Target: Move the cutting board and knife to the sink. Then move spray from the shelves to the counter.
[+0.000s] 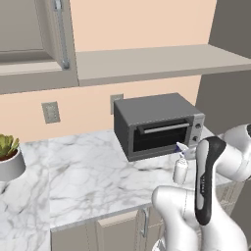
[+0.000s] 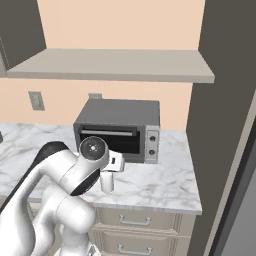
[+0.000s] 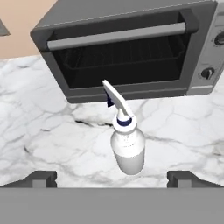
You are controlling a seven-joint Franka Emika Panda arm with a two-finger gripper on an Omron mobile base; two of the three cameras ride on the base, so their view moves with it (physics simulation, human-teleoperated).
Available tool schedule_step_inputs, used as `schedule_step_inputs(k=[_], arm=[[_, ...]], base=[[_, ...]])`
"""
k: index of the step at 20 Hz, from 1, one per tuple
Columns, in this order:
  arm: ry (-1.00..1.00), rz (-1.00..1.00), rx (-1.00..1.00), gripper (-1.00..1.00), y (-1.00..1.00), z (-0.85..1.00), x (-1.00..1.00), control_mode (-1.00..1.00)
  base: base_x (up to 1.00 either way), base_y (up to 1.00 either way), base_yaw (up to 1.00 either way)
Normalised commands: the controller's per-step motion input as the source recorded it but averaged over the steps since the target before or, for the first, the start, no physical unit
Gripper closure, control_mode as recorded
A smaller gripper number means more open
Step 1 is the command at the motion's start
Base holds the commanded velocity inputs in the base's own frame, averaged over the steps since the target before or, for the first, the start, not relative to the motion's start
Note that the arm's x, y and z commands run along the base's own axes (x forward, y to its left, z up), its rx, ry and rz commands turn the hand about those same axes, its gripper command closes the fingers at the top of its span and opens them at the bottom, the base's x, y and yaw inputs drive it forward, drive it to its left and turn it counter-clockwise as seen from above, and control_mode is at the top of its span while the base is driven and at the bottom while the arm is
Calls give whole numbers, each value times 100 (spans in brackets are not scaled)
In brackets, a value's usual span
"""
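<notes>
The spray, a small white translucent bottle with a white and blue trigger nozzle, stands upright on the white marble counter just in front of a toaster oven. My gripper is open, its two dark fingertips spread wide on either side of the bottle and short of it, touching nothing. In the base views the spray sits right below my hand. The grey shelf runs above with nothing on it. The cutting board, knife and sink are out of view.
A grey toaster oven stands against the wall behind the spray. A potted succulent sits at the counter's left. A tall dark panel borders the counter on the right. Drawers lie under the counter edge.
</notes>
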Motion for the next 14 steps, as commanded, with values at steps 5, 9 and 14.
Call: schedule_step_inputs(k=[5,9,14], arm=[[3,-13,2,-100,18,13,-49,-100],[0,-7,0,-100,18,2,-54,-100],[0,-6,0,-100,19,0,-53,-100]], base=[[0,0,0],[0,0,0],[0,0,0]])
